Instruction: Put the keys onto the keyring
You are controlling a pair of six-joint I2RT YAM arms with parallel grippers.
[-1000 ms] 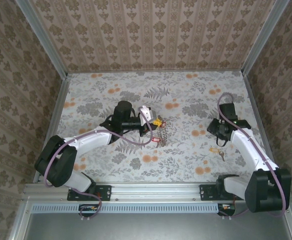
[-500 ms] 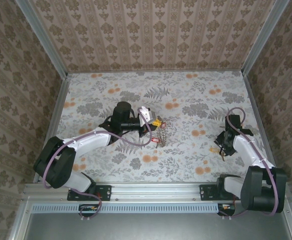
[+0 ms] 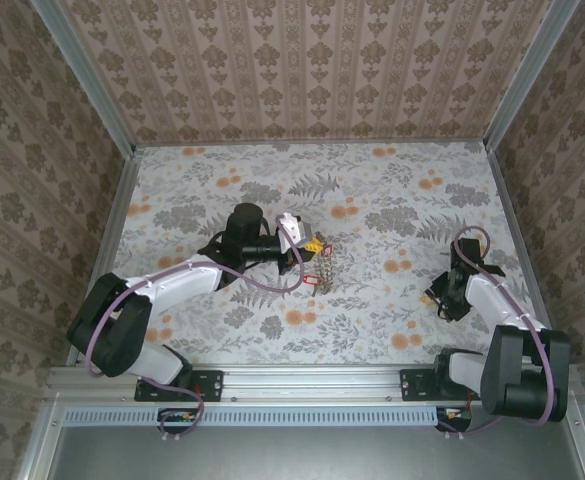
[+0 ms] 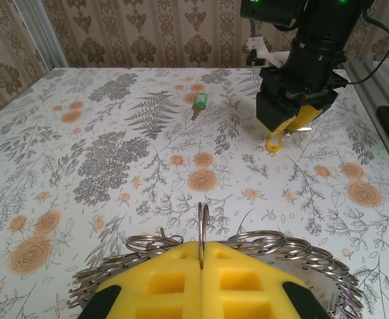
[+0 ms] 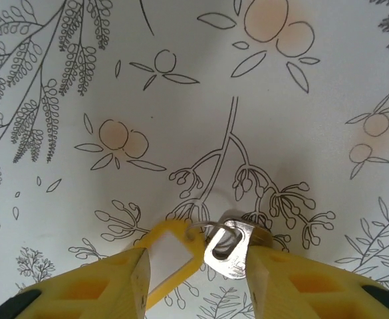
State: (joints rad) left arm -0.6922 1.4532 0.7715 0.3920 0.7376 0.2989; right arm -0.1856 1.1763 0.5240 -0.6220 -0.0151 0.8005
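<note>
Keyring (image 4: 267,247) of silvery linked rings hanging well above floral surface (image 4: 114,139) from left end effector (image 4: 201,256), jaws closed, pinching one ring upright, right end effector (image 5: 194,260) partly open astride a silver key (image 5: 229,251) with yellow tag (image 5: 171,247) lying flat, green-headed key (image 4: 200,102) well apart

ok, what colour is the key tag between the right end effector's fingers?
The tag is yellow; the right wrist view shows it best.

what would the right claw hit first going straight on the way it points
Probably the key and its yellow tag, lying on the table right between the right claw's open jaws.
</note>
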